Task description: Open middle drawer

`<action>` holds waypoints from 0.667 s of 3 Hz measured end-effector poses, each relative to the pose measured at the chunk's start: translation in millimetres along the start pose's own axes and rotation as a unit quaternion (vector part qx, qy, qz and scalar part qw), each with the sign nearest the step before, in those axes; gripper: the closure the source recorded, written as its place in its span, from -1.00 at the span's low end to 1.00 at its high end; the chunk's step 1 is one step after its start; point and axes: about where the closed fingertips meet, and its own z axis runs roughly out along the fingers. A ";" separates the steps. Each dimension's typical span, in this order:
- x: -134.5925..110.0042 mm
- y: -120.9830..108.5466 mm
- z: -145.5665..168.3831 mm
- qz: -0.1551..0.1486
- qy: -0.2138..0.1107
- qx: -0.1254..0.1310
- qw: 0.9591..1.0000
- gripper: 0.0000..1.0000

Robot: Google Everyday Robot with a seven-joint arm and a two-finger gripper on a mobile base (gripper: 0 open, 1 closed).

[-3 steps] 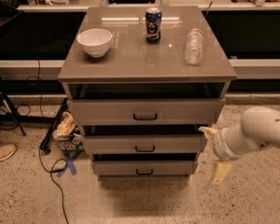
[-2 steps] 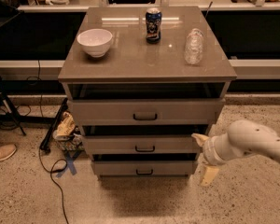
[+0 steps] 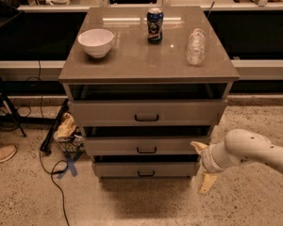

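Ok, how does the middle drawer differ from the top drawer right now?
The top drawer shows a taller dark gap above its front than the middle drawer. The top drawer's front looks wider and nearer the camera, while the middle drawer's sits further back. The gripper, fingers open, is by the middle drawer's right end, away from its handle; nothing is near the top drawer. Both have flat taupe-grey fronts with a small black bar handle.

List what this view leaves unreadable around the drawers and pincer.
Camera view:
1. Inside the middle drawer: dark, overhung by the top drawer.
2. The pincer, open beside that drawer's right end: touching it or not, unclear.
3. The arm: cut off by the right edge.
4. Label on the can: blurred.
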 end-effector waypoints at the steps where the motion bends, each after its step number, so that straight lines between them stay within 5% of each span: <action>1: 5.0 -3.3 39.9 -0.034 0.020 0.010 0.999 -1.00; 2: 10.4 -32.5 73.1 -0.068 0.027 0.049 0.996 -1.00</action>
